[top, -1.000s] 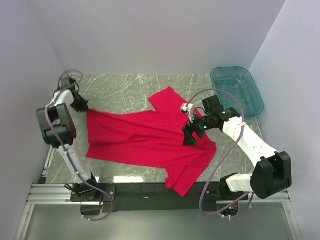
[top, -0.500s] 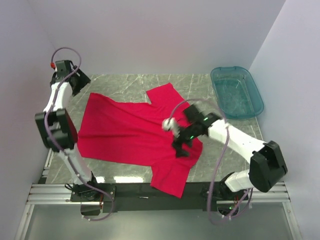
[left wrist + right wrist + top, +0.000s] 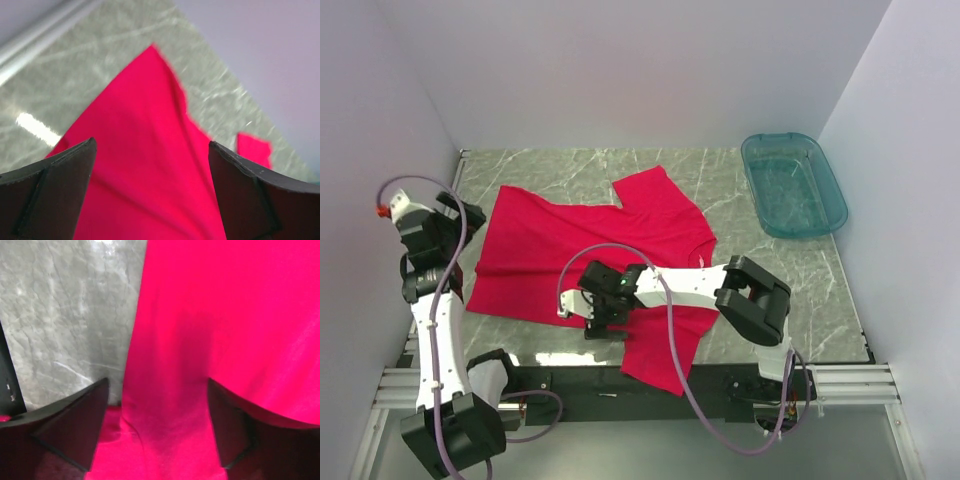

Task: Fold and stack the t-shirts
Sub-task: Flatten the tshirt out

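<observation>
The red t-shirt (image 3: pixel 570 250) lies spread out on the marble table, with one sleeve at the back (image 3: pixel 655 190) and the other hanging over the front edge (image 3: pixel 665 365). My left gripper (image 3: pixel 462 215) hovers at the shirt's left edge. It is open and holds nothing; the left wrist view shows the t-shirt (image 3: pixel 140 110) between the wide fingers of that gripper (image 3: pixel 152 145). My right gripper (image 3: pixel 605 325) reaches far left over the shirt's near edge. It is open too (image 3: pixel 157 382), with red cloth (image 3: pixel 200 315) under it and nothing gripped.
A teal plastic bin (image 3: pixel 795 185) stands at the back right. Bare marble table (image 3: pixel 820 290) shows to the right of the shirt and along the back. White walls close in on three sides. The metal rail (image 3: pixel 430 385) runs along the front edge.
My left gripper let go of the shirt's left edge, opened and rose well above the table. The right arm swept left across the shirt to its near edge. The shirt now lies flatter.
</observation>
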You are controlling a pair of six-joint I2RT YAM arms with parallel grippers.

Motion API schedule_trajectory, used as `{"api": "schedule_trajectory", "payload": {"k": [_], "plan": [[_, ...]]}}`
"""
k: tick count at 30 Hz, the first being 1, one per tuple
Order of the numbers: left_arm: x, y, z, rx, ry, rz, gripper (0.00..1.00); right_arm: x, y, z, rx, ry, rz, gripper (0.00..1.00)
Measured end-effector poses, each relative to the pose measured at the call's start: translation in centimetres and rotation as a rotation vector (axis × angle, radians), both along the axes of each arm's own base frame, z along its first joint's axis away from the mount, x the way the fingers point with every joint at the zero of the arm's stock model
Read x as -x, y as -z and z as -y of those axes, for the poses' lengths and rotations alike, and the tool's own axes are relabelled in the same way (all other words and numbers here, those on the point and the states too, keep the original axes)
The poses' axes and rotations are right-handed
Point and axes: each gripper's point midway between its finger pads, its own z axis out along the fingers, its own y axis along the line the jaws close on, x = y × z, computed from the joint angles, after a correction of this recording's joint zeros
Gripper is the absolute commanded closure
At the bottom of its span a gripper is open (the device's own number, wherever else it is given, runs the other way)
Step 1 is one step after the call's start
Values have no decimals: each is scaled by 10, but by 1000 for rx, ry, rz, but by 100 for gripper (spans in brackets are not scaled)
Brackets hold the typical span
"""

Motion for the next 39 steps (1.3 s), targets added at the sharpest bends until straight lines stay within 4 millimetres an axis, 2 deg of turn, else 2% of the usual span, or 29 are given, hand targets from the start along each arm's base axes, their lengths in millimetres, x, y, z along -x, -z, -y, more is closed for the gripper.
{"api": "schedule_trajectory", "payload": {"k": [1, 3, 4, 6, 7, 11, 15, 17, 18, 19, 21, 23, 25, 27, 29, 30, 31, 34, 35, 37, 39], "plan": [[3, 11, 2, 5, 7, -26, 1, -2, -1, -2, 0, 9, 14, 26], [11, 30, 5, 16, 13, -74, 1, -1, 0, -4, 4, 20, 12, 35], [14, 36, 7, 22, 17, -91, 0, 0, 0, -4, 5, 22, 9, 46], [17, 39, 8, 22, 23, -105, 1, 3, 1, -5, 8, 14, 6, 58], [17, 39, 9, 19, 26, -104, 1, 5, 1, -5, 9, 9, 6, 67], [17, 37, 10, 14, 36, -98, 1, 27, 2, -2, 5, -71, -12, 76], [17, 42, 13, 23, 50, -105, 1, 76, 2, 21, 36, -232, -56, 78], [17, 47, 14, 32, 56, -117, 1, 99, 2, 31, 64, -302, -89, 61], [16, 49, 15, 36, 61, -122, 1, 107, 2, 34, 72, -326, -101, 46], [15, 52, 15, 43, 66, -131, 1, 110, 1, 37, 78, -334, -114, 3], [13, 57, 17, 57, 79, -144, 1, 104, -3, 42, 73, -318, -135, 2], [9, 64, 20, 79, 98, -161, 2, 76, -12, 45, 46, -228, -139, 2], [3, 74, 23, 106, 119, -182, 6, 27, -28, 48, -16, -74, -130, 2], [-2, 91, 25, 146, 142, -231, 8, -45, -53, 58, -113, 144, -74, 2], [-8, 111, 28, 191, 160, -292, 10, -115, -80, 77, -226, 365, -13, 0], [-10, 122, 28, 213, 167, -324, 11, -160, -96, 99, -300, 515, 18, 0], [-12, 129, 28, 226, 170, -345, 11, -196, -111, 120, -364, 631, 41, 0], [-17, 146, 27, 247, 171, -384, 10, -285, -142, 179, -476, 899, 38, 14], [-19, 149, 25, 247, 169, -389, 10, -319, -153, 189, -527, 951, 43, 15], [-26, 150, 21, 241, 164, -392, 10, -368, -156, 200, -593, 1039, 32, 17], [-36, 147, 15, 227, 159, -384, 11, -389, -137, 200, -598, 1123, -20, 17]]}}
